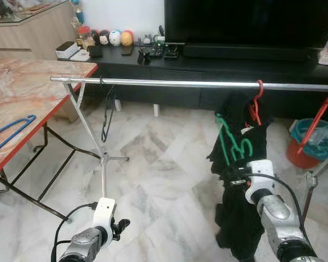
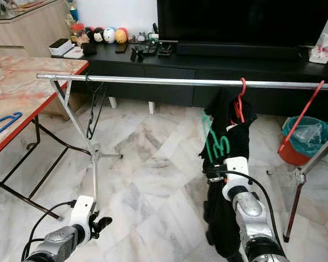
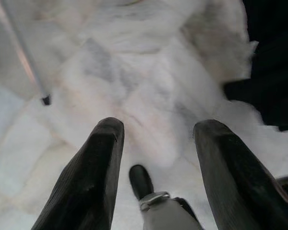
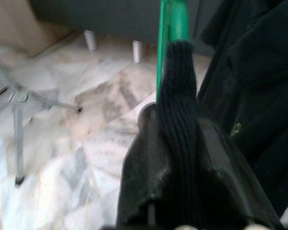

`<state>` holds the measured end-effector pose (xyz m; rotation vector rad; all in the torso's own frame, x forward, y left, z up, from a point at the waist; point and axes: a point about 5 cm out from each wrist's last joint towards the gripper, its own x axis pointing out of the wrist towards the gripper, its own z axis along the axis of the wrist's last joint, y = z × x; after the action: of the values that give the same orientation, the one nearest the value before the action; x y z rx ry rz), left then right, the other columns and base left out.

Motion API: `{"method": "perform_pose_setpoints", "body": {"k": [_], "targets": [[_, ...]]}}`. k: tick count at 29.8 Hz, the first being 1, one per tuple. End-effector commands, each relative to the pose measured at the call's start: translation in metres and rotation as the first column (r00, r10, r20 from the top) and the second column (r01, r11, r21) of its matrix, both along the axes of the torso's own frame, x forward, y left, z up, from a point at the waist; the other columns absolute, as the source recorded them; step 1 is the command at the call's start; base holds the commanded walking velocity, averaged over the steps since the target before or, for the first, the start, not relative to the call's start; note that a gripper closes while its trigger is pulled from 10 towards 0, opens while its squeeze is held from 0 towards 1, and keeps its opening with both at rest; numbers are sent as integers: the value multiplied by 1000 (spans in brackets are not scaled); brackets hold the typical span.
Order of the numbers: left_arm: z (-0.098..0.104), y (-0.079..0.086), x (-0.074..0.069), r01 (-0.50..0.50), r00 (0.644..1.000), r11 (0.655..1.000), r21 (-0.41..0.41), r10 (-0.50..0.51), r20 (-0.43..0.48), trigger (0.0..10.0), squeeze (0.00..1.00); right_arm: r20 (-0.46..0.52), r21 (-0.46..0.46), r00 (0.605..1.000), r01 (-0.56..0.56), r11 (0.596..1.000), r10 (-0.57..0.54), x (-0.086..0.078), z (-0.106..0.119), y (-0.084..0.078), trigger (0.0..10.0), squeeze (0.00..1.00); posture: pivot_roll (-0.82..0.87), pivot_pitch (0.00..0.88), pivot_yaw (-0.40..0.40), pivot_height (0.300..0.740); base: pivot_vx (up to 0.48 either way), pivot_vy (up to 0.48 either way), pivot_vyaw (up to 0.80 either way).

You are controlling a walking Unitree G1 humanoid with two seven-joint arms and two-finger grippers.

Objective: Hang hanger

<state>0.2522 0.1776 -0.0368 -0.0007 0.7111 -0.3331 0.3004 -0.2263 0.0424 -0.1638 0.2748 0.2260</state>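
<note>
While right gripper jaws clamp green hanger, black garment crowds rail; left gripper jaws spread, empty.

A metal rail runs across the upper half of the frame, with a black hanger hooked on at the left, a red hanger carrying a black garment right of centre, and another red hanger slanting down at the far right. At the centre right the right gripper is raised against the garment and grips a green hanger, below the rail. The left gripper hangs low at the lower left over the marble floor, and a blue hanger lies on the table at the left edge.
</note>
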Motion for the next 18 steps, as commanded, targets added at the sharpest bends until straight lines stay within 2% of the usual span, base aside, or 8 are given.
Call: {"method": "perform_pose_setpoints", "body": {"k": [1,3,5,9,12,14,17,18], "targets": [[6,3,5,63,998,998,-9,-63,17,10000,0,3,-41,991,-134,990,134,2,7,9,10000,0,-13,24,67,740,0,0,0],[8,2,6,135,991,991,-19,-135,15,10000,0,-31,-79,970,-241,967,239,-2,7,12,10000,0,-15,30,68,740,0,0,0],[13,5,8,209,978,977,-41,-209,13,10000,0,-84,-116,912,-410,905,402,-10,9,15,10000,0,-15,33,68,740,0,0,0],[18,8,10,256,967,965,-61,-256,17,10000,0,-91,-79,874,-484,872,477,-12,16,15,10000,0,-13,34,68,740,0,0,0],[27,9,16,329,944,939,-102,-327,43,10000,0,-120,-75,799,-599,797,589,-19,24,17,10000,0,-11,39,71,740,0,0,0],[40,5,24,393,920,905,-163,-385,81,10000,0,-116,-105,814,-580,808,570,-12,32,14,10000,0,-12,41,72,740,0,0,0],[47,3,28,417,909,883,-216,-405,98,10000,0,-91,-135,830,-557,819,550,-6,39,13,10000,0,-11,46,76,740,0,0,0],[49,1,28,429,903,866,-259,-416,105,10000,0,-70,-131,828,-561,817,557,-4,45,15,10000,0,-12,47,79,740,0,0,0]]}}
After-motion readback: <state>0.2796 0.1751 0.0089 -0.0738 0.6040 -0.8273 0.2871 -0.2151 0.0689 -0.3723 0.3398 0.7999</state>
